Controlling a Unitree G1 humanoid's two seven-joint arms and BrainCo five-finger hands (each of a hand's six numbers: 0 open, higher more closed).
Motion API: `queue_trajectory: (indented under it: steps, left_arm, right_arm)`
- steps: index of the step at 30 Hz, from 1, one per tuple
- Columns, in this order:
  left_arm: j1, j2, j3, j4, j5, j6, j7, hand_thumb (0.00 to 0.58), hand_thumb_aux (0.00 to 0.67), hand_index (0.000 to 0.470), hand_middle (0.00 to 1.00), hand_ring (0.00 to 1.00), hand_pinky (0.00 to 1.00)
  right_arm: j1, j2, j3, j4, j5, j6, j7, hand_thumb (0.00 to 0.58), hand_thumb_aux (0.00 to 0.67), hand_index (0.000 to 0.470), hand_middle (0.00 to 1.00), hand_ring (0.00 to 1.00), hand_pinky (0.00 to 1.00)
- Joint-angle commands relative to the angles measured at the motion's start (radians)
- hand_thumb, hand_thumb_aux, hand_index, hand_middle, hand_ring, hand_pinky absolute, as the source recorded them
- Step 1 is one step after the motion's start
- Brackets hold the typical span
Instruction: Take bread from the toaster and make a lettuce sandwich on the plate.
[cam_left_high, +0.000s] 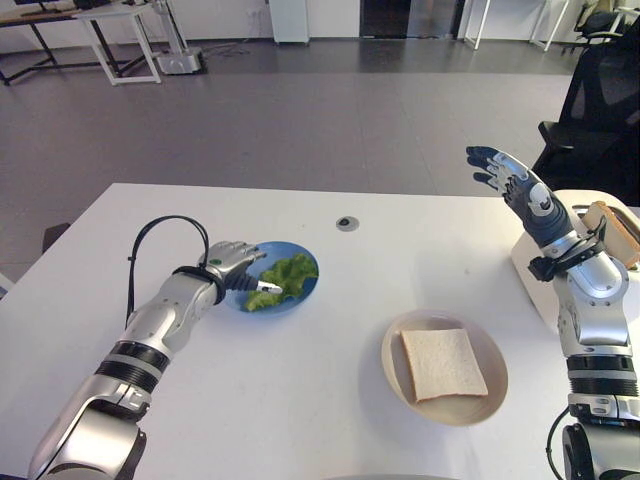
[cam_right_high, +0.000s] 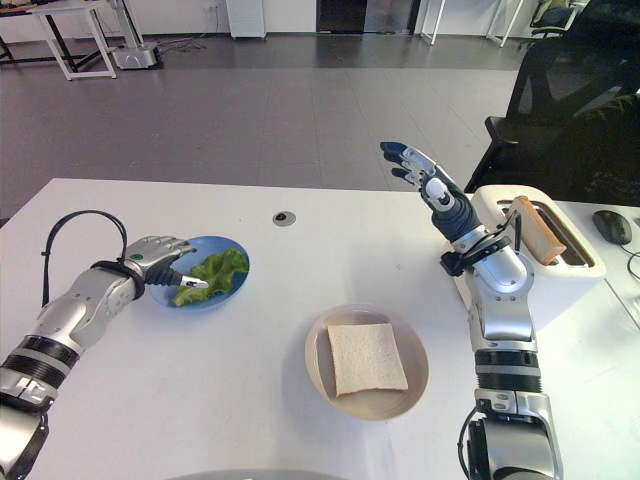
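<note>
Matt tbl (cam_left_high: 300, 400), glossy blue dish (cam_right_high: 205, 245), porous bread (cam_left_high: 443, 363).

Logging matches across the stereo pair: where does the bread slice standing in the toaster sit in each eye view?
Left eye view: the bread slice is at the far right edge, at mid-height, poking out of the toaster.
Right eye view: the same slice is further in from the right edge, tilted in its slot.
Shared landmark: the plate with one flat slice on it, below and left of the toaster in both views.

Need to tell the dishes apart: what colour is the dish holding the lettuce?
Blue; the dish shows best in the right eye view, under the lettuce.
</note>
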Motion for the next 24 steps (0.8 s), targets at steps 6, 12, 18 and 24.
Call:
queue_trajectory:
  steps: [6,12,18,24]
  left_arm:
    - [0.008,-0.013,-0.032,0.053,-0.043,-0.050,-0.059,0.571,0.589,0.413,0.00,0.00,0.00]
    - [-0.009,-0.022,-0.044,0.092,-0.059,-0.073,-0.051,0.580,0.670,0.470,0.00,0.00,0.00]
    - [-0.062,-0.057,-0.057,0.173,-0.080,-0.195,0.075,0.580,0.670,0.470,0.00,0.00,0.00]
    - [-0.106,-0.020,0.003,0.090,-0.071,-0.240,0.244,0.580,0.670,0.470,0.00,0.00,0.00]
  right_arm:
    - [0.017,-0.009,-0.013,-0.033,0.011,0.035,0.003,0.000,0.000,0.000,0.00,0.00,0.00]
    - [0.027,-0.008,-0.006,-0.078,0.002,0.063,-0.002,0.000,0.000,0.000,0.00,0.00,0.00]
    - [0.036,-0.009,0.002,-0.111,-0.018,0.100,-0.016,0.000,0.000,0.000,0.00,0.00,0.00]
    - [0.022,-0.011,-0.010,-0.091,-0.028,0.114,-0.042,0.000,0.000,0.000,0.00,0.00,0.00]
